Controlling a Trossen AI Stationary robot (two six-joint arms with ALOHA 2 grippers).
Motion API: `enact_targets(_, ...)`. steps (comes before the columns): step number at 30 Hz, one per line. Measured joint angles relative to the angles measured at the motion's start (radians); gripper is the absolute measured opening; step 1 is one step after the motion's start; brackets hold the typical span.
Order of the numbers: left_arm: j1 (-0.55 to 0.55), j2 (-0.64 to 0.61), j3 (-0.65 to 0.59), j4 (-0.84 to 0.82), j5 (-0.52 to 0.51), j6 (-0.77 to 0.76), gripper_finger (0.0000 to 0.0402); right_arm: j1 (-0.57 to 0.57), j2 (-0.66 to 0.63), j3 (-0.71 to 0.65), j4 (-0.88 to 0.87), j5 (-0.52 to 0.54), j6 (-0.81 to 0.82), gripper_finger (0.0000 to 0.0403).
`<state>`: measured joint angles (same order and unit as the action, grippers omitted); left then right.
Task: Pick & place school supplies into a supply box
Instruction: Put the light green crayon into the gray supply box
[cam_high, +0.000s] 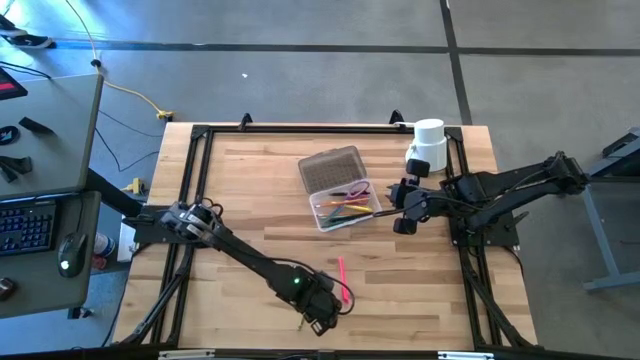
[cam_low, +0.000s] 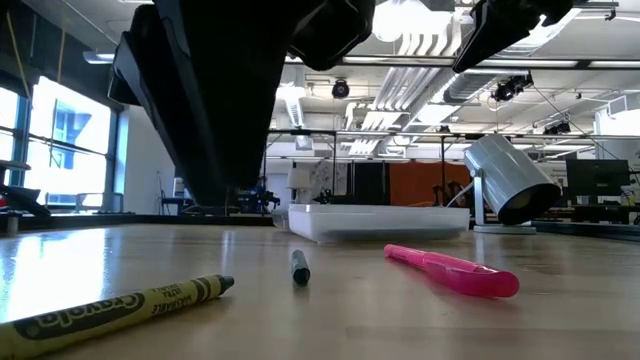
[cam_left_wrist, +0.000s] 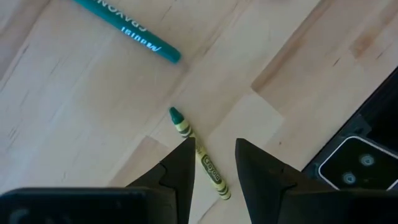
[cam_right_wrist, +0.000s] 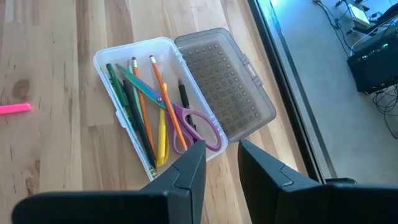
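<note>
A yellow-green crayon (cam_left_wrist: 200, 155) with a green tip lies flat on the wood. My left gripper (cam_left_wrist: 214, 168) is open and points down over it near the table's front edge (cam_high: 322, 312), one finger on each side. A teal marker (cam_left_wrist: 127, 28) and a pink highlighter (cam_high: 343, 280) lie loose close by. The clear supply box (cam_right_wrist: 99, 59) sits open at mid-table with its dotted lid (cam_right_wrist: 224, 81) folded back. It holds pencils, pens and purple-handled scissors (cam_right_wrist: 193, 124). My right gripper (cam_right_wrist: 221, 165) hovers open just right of the box.
A white lamp (cam_high: 428, 145) stands at the far right corner. A black frame (cam_high: 190, 180) runs along the table's edges. A desk with a keyboard and mouse (cam_high: 40, 225) stands off the table's left side. Bare wood lies between the box and the loose supplies.
</note>
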<state>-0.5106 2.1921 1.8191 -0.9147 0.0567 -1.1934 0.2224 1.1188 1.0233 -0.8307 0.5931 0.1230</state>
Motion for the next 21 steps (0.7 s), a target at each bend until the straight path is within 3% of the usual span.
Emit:
enact_targets(8,0.0,0.0,-0.001,-0.003,-0.024,0.014,0.015,0.0,0.0,0.0,0.006,-0.001,0.0,0.0079)
enact_targets(21,0.0,-0.001,-0.125,0.06,0.007,-0.075,0.015,0.0,0.0,0.0,0.072,-0.002,-0.086,0.0078)
